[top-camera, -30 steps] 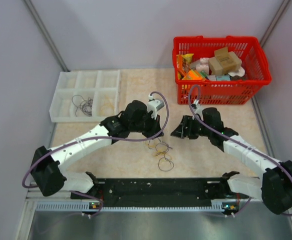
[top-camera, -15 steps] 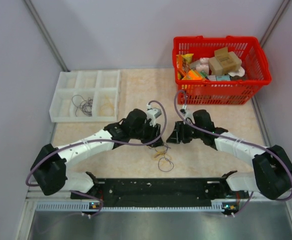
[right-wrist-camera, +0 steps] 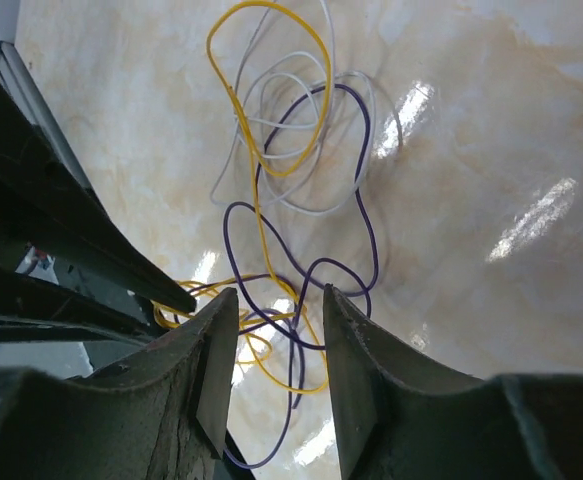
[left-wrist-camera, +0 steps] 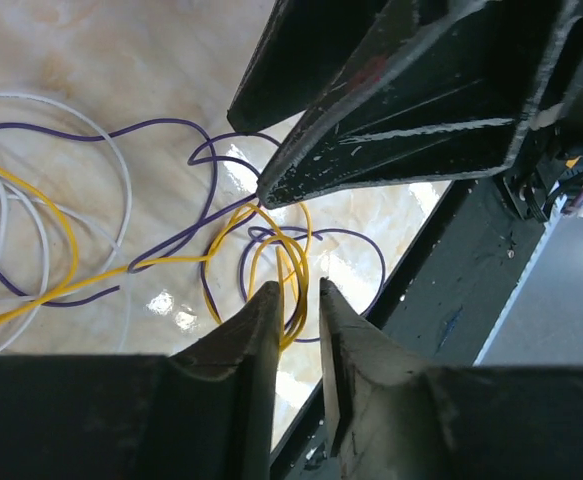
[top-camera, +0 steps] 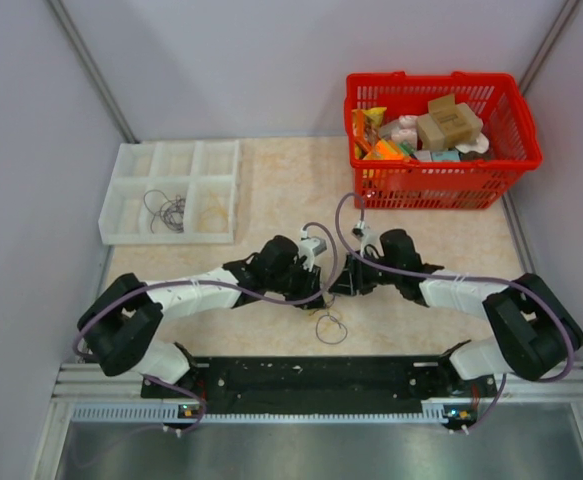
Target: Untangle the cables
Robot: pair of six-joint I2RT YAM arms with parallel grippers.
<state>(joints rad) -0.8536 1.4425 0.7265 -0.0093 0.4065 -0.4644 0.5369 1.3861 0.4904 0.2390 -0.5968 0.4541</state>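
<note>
We see our left gripper (left-wrist-camera: 298, 292) narrowed to a slit and our right gripper (right-wrist-camera: 279, 296) parted wider. The cables (right-wrist-camera: 289, 165) lie between and beyond both tips, apparently ungripped.

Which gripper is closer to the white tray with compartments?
Left. The left gripper is right of the white tray, over the cables; the right gripper faces it from farther right.
</note>
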